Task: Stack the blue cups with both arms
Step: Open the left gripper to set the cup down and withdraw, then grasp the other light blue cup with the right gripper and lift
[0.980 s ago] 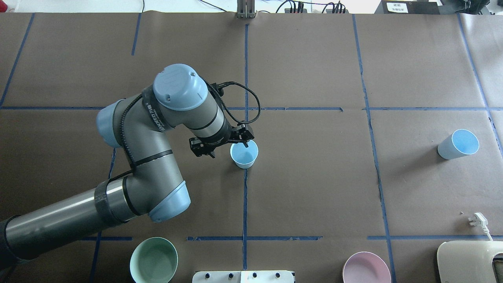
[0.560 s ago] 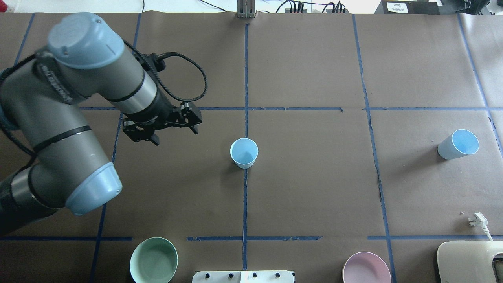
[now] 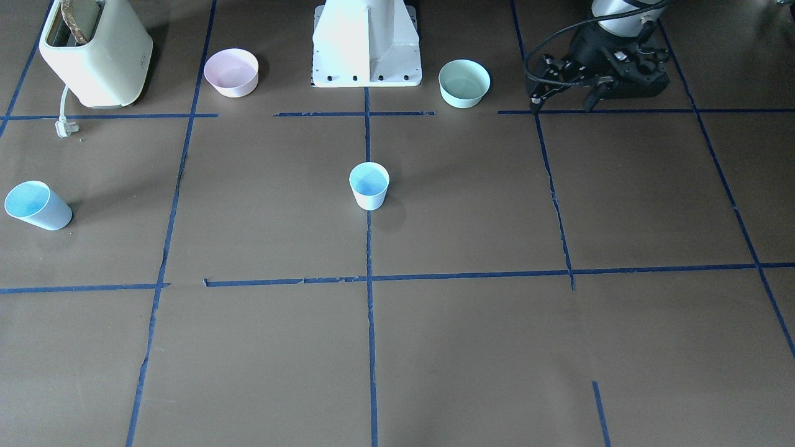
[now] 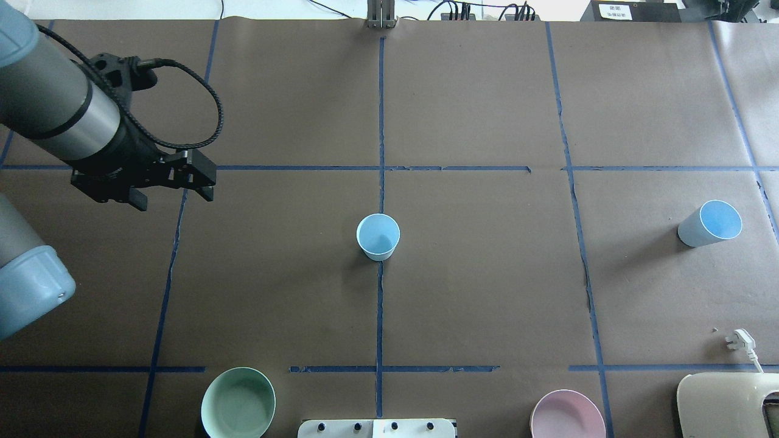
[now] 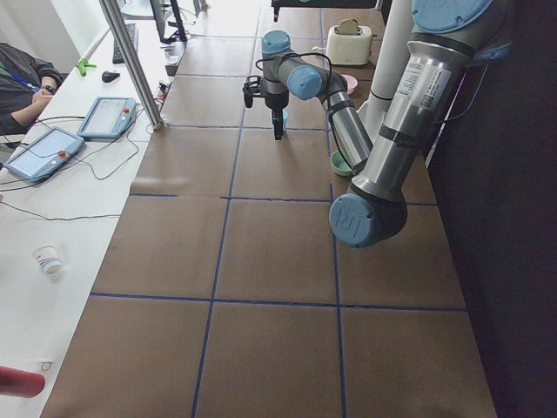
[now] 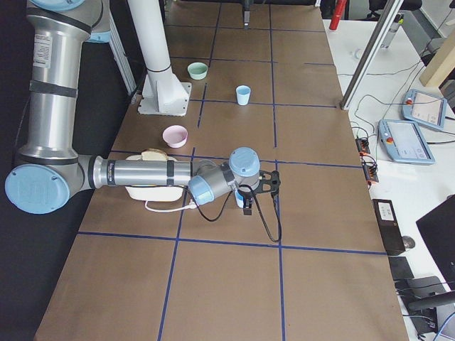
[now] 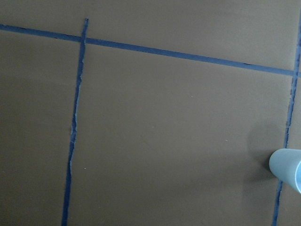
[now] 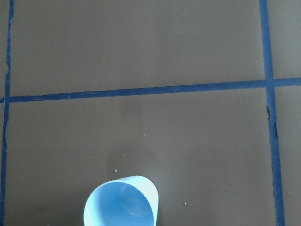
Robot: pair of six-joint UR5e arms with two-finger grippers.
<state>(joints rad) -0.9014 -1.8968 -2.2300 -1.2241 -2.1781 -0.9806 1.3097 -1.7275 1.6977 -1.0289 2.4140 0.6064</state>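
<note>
My left claw (image 4: 173, 199) hangs wide and empty over the bench (image 4: 487, 292), well apart from the centre cup (image 4: 378, 236). That cup stands upright, mouth up, on the middle tape line with nothing touching it. The other blue cup (image 4: 709, 223) sits far out on my right side, also alone. It looks to lean, which I take for the camera's angle rather than a true tilt.

My right claw (image 6: 246, 204) shows only from the bench's end, near that far cup. It is wide open. My right wrist camera looks down into the cup's bright blue inside at the bottom of its view.

As I judge it, nothing is stacked, and the step in hand is the right-side pick. To do it well I should centre the right claw on the cup before descending. One finger goes inside the rim and one outside, or both across the wall below the rim. The squeeze should be gentle, since thin plastic may buckle or skid.

Once the cup is lifted, I should carry it level to the middle, line up the rims from straight above, and lower it slowly so the tapers nest. The left claw should keep clear, or steady the centre cup if it shifts.
</note>
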